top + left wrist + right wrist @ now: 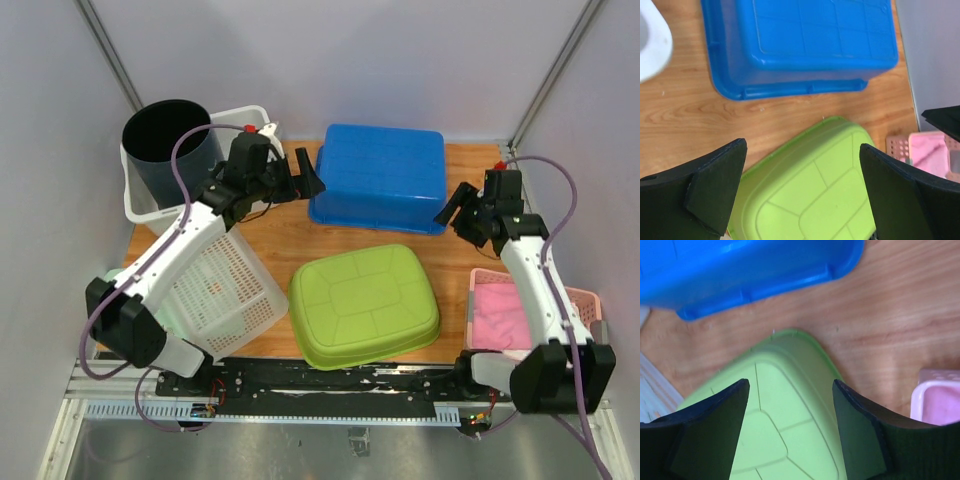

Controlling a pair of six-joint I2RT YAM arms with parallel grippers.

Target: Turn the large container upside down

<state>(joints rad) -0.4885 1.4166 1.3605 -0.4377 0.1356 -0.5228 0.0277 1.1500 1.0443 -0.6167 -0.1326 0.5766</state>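
Both empty with jaws apart, left gripper (306, 176) and right gripper (452, 208) flank the bottom-up blue tub (380, 175), upper centre; best to withdraw without nudging it.

blue container (805, 45): top cut off | green container (785, 415): bottom cut off | pink basket (940, 402): mostly off-frame

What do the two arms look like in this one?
Both the left arm and right arm have white shells between black joints, a purple cable looping along each, a small red mark by the wrist, and black jaws.
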